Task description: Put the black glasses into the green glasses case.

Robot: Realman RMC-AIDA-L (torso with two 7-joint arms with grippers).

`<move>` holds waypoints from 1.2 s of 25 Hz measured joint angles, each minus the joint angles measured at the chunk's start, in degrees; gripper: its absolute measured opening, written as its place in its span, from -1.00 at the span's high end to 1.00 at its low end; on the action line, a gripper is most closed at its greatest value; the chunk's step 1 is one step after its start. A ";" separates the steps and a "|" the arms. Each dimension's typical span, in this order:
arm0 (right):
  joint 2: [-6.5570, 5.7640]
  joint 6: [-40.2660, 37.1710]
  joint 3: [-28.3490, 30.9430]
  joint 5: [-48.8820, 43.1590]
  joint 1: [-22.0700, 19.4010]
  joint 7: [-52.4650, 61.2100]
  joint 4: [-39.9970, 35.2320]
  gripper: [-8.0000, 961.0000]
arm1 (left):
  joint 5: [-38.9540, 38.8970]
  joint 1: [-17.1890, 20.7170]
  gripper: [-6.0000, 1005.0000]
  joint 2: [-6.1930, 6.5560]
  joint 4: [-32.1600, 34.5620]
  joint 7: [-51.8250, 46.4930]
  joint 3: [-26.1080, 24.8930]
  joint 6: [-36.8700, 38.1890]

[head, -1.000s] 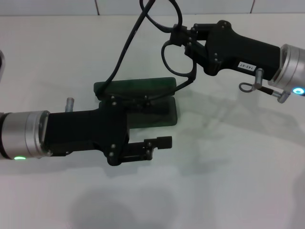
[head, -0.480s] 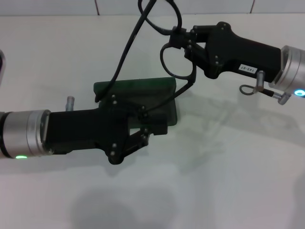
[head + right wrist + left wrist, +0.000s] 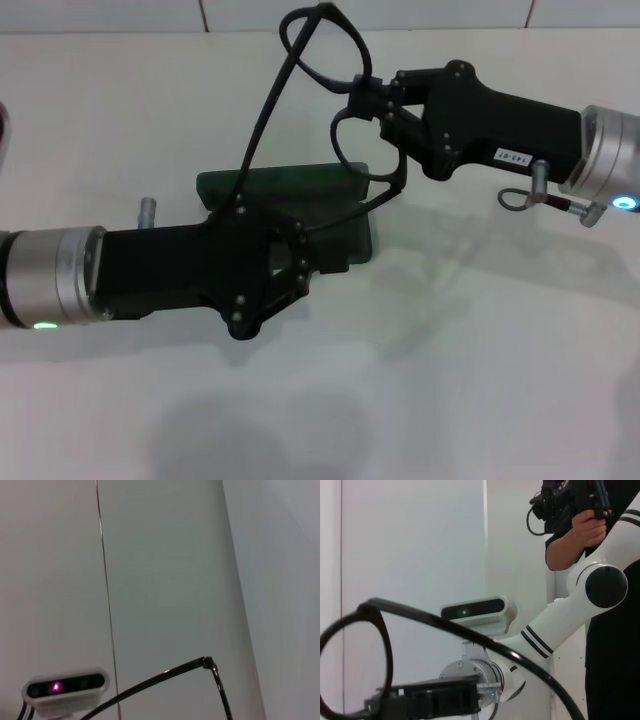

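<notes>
right end effector (image 3: 368, 100) held the glasses (image 3: 315, 60) above the case (image 3: 285, 182); left end effector (image 3: 300, 262) was closed above the case.

A white table (image 3: 480, 380) under everything; a person in black (image 3: 615, 670) holds a dark device (image 3: 570, 500).

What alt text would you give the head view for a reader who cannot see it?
The right gripper holds thin black-framed glasses by the frame above an open dark green hard-shell glasses case on a white table. The left gripper, fingers closed, is in the air above the case, with one temple arm trailing towards it.
</notes>
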 joint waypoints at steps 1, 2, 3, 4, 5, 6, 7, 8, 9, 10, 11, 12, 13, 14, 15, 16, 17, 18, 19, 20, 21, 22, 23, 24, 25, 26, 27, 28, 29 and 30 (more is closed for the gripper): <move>0.00 0.04 -0.32 0.00 -0.01 -0.03 0.00 0.77 | -0.07 0.00 0.97 0.00 0.00 0.02 -0.05 0.00; 0.00 0.08 -0.67 -0.01 -0.02 -0.07 0.00 0.77 | -0.33 0.00 0.97 0.00 0.00 0.06 -0.10 0.00; 0.00 0.11 -1.07 -0.01 -0.02 -0.08 0.00 0.77 | -0.67 0.00 0.96 0.00 0.00 0.07 -0.11 0.00; 0.00 0.12 -1.52 -0.02 -0.03 -0.09 0.00 0.77 | -1.09 0.00 0.96 0.00 0.00 0.08 -0.11 0.00; 0.00 0.13 -1.91 -0.03 -0.04 -0.10 0.00 0.77 | -1.44 0.00 0.96 -0.01 0.00 0.09 -0.10 0.00; 0.00 0.13 -2.50 -0.03 -0.04 -0.10 0.00 0.77 | -1.69 0.01 0.96 -0.03 0.00 0.11 -0.09 0.00; 0.00 0.13 -2.91 -0.02 -0.04 -0.10 0.00 0.77 | -1.87 0.01 0.96 -0.05 0.00 0.14 -0.07 0.00; 0.00 0.11 -3.21 -0.02 -0.04 -0.11 0.00 0.77 | -2.03 0.02 0.96 -0.08 0.00 0.15 -0.07 -0.01; 0.00 0.03 -3.50 -0.02 -0.05 -0.11 0.00 0.77 | -2.24 -0.03 0.96 -0.10 -0.16 0.16 -0.10 -0.06; 0.00 -0.07 -3.65 -0.02 -0.07 -0.10 0.00 0.77 | -2.50 -0.17 0.96 -0.13 -0.48 0.17 -0.16 -0.13; 0.00 -0.27 -3.83 -0.02 -0.11 -0.09 0.00 0.77 | -2.71 -0.32 0.96 -0.15 -0.75 0.17 -0.21 -0.19; 0.00 -0.36 -3.97 -0.03 -0.16 -0.08 0.00 0.77 | -3.12 -0.49 0.96 -0.17 -1.09 0.17 -0.23 -0.39; 0.00 -0.43 -4.21 -0.05 -0.27 -0.06 0.00 0.77 | -3.42 -0.62 0.96 -0.17 -1.30 0.18 -0.21 -0.56; 0.00 -0.46 -4.38 -0.06 -0.35 -0.05 -0.04 0.76 | -3.61 -0.67 0.96 -0.17 -1.35 0.18 -0.21 -0.72; 0.00 -0.51 -4.66 -0.06 -0.49 -0.04 -0.18 0.76 | -3.72 -0.74 0.96 -0.17 -1.39 0.18 -0.24 -0.91; 0.00 -0.57 -5.02 -0.06 -0.67 -0.01 -0.43 0.76 | -3.76 -0.80 0.96 -0.17 -1.41 0.18 -0.30 -0.98; 0.00 -0.63 -5.22 -0.06 -0.83 0.03 -0.68 0.76 | -3.78 -0.94 0.96 -0.18 -1.46 0.18 -0.32 -1.00; 0.00 -0.68 -5.42 -0.05 -1.09 0.08 -1.06 0.76 | -3.81 -1.04 0.96 -0.20 -1.52 0.18 -0.33 -1.03; 0.00 -0.79 -5.54 -0.05 -1.44 0.11 -1.55 0.76 | -3.84 -1.18 0.96 -0.25 -1.65 0.19 -0.33 -1.14; 0.00 -0.88 -5.58 -0.05 -1.68 0.13 -1.87 0.76 | -4.00 -1.36 0.96 -0.29 -1.99 0.24 -0.32 -1.34; 0.00 -1.09 -5.59 -0.05 -1.84 0.14 -2.11 0.76 | -4.16 -1.53 0.96 -0.33 -2.31 0.29 -0.30 -1.48; 0.00 -1.24 -5.60 -0.05 -1.90 0.14 -2.21 0.76 | -4.33 -1.71 0.96 -0.35 -2.67 0.38 -0.29 -1.60; 0.00 -1.37 -5.61 -0.05 -1.92 0.15 -2.24 0.76 | -4.59 -1.91 0.96 -0.35 -3.06 0.52 -0.26 -1.78; 0.00 -1.44 -5.62 -0.06 -1.93 0.15 -2.24 0.76 | -4.77 -2.02 0.96 -0.36 -3.31 0.63 -0.19 -1.93; 0.00 -1.56 -5.67 -0.05 -1.93 0.16 -2.26 0.76 | -5.01 -2.10 0.96 -0.36 -3.41 0.75 -0.19 -2.11; 0.00 -1.61 -5.86 -0.05 -1.94 0.16 -2.27 0.76 | -5.16 -2.11 0.96 -0.36 -3.47 0.81 -0.18 -2.22; 0.00 -1.70 -6.17 -0.02 -1.94 0.17 -2.27 0.75 | -5.50 -2.14 0.96 -0.36 -3.49 0.90 -0.12 -2.32; 0.00 -1.83 -6.55 0.03 -1.95 0.17 -2.28 0.75 | -5.75 -2.16 0.96 -0.35 -3.52 0.93 -0.08 -2.35; 0.00 -2.13 -6.90 0.09 -1.96 0.18 -2.28 0.75 | -5.91 -2.20 0.96 -0.36 -3.55 0.92 -0.04 -2.36; 0.00 -2.32 -7.05 0.10 -1.98 0.19 -2.28 0.75 | -6.04 -2.26 0.96 -0.35 -3.55 0.88 0.03 -2.36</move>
